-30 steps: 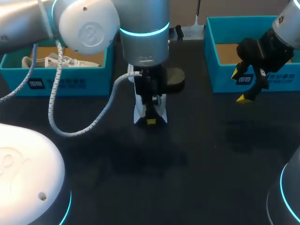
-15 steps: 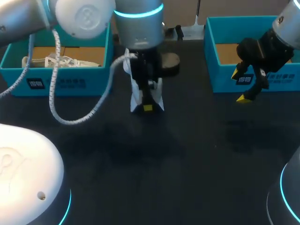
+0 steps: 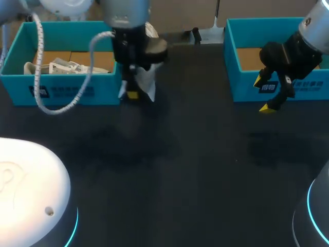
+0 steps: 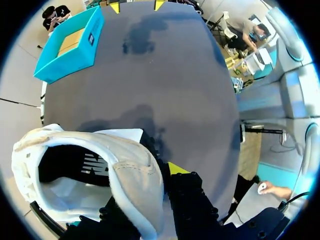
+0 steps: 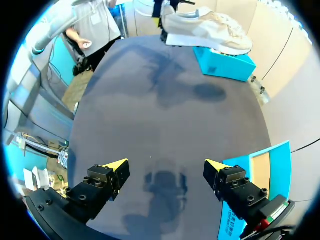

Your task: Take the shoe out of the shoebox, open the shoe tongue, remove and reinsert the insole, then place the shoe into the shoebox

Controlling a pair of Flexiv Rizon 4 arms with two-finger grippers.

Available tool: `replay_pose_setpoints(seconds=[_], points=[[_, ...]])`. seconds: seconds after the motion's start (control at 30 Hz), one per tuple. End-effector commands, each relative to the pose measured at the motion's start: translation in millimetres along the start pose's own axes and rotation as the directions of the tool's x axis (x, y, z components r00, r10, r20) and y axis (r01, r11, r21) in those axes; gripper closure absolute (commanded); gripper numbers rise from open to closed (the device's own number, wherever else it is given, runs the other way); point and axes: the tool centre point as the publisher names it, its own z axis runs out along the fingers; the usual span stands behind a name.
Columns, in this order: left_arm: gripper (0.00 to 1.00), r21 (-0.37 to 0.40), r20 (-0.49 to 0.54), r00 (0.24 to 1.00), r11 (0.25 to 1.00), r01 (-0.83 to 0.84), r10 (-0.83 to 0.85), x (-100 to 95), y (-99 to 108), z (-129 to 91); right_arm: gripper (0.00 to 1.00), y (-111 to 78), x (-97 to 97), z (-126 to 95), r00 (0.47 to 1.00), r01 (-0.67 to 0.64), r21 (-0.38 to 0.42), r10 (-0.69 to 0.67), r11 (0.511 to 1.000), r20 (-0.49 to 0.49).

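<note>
My left gripper (image 3: 133, 94) is shut on the heel collar of a white shoe (image 3: 146, 78), which hangs in the air by the right end of the left teal shoebox (image 3: 61, 91). In the left wrist view the shoe (image 4: 125, 170) opens beside one yellow fingertip (image 4: 177, 167); the other finger is hidden inside it. A second white shoe (image 3: 61, 67) lies in that box. My right gripper (image 3: 270, 95) hovers open and empty in front of the right teal shoebox (image 3: 241, 82). From the right wrist view the held shoe (image 5: 210, 30) shows far ahead of my right gripper (image 5: 165, 167).
The dark table (image 3: 195, 170) stretches between the two boxes. The right shoebox (image 4: 70, 42) shows a bare cardboard floor. My arms' white bases stand at the near left and near right corners.
My left arm has carried the shoe from the table's middle back and to the left, up to the left shoebox's right end. The right arm has not moved.
</note>
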Motion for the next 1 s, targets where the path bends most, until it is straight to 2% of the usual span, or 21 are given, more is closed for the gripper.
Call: replay_pose_setpoints(seconds=[0.03, 0.13, 0.3, 0.67, 1.0], points=[[1.0, 0.024, -0.01, 0.999, 0.999, -0.038, 0.038, -9.7, 43.5, -10.5, 0.0, 0.1, -0.1, 0.6, 1.0, 0.0, 0.002, 0.0, 1.0, 0.0], [1.0, 0.031, -0.001, 0.999, 0.999, -0.04, 0.04, -23.5, 80.5, -3.0, 0.0, 0.1, -0.1, 0.6, 1.0, 0.0, 0.002, 0.0, 1.0, 0.0], [1.0, 0.004, 0.04, 0.999, 1.0, -0.019, 0.019, -38.2, 113.5, -4.3, 0.0, 0.1, -0.1, 0.6, 1.0, 0.0, 0.002, 0.0, 1.0, 0.0], [1.0, 0.028, 0.002, 1.0, 0.999, 0.014, -0.014, -79.1, 201.0, -11.5, 0.0, 0.1, -0.1, 0.6, 1.0, 0.0, 0.002, 0.0, 1.0, 0.0], [1.0, -0.003, 0.005, 0.998, 0.998, 0.066, -0.066, -116.2, 269.2, -11.1, 0.0, 0.1, -0.1, 0.6, 1.0, 0.0, 0.002, 0.0, 1.0, 0.0]])
